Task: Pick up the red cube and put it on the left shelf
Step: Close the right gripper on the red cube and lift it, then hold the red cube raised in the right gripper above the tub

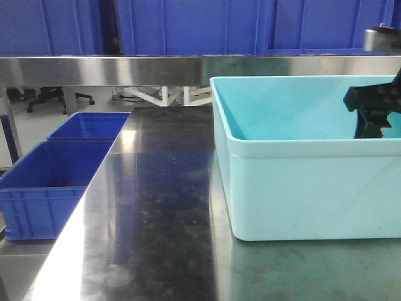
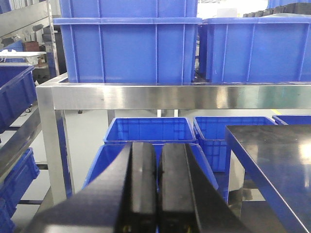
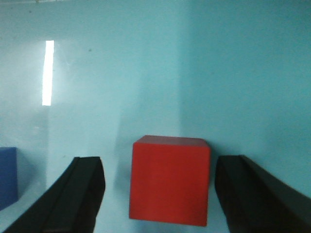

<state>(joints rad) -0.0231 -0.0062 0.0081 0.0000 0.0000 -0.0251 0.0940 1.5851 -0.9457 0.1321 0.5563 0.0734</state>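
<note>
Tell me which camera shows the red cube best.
The right wrist view: the solid red cube sits lower centre, between two open black fingers. In the front view the wall of the pale cyan plastic tub hides it. The left wrist view shows none of it.

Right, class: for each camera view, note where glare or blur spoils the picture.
Front view: a pale glare streak runs down the dark tabletop. Left wrist view: the shut left pincer is soft, the blue crates sharp. Right wrist view: a white reflection streaks the cyan tub floor; the red cube has fuzzy edges.
</note>
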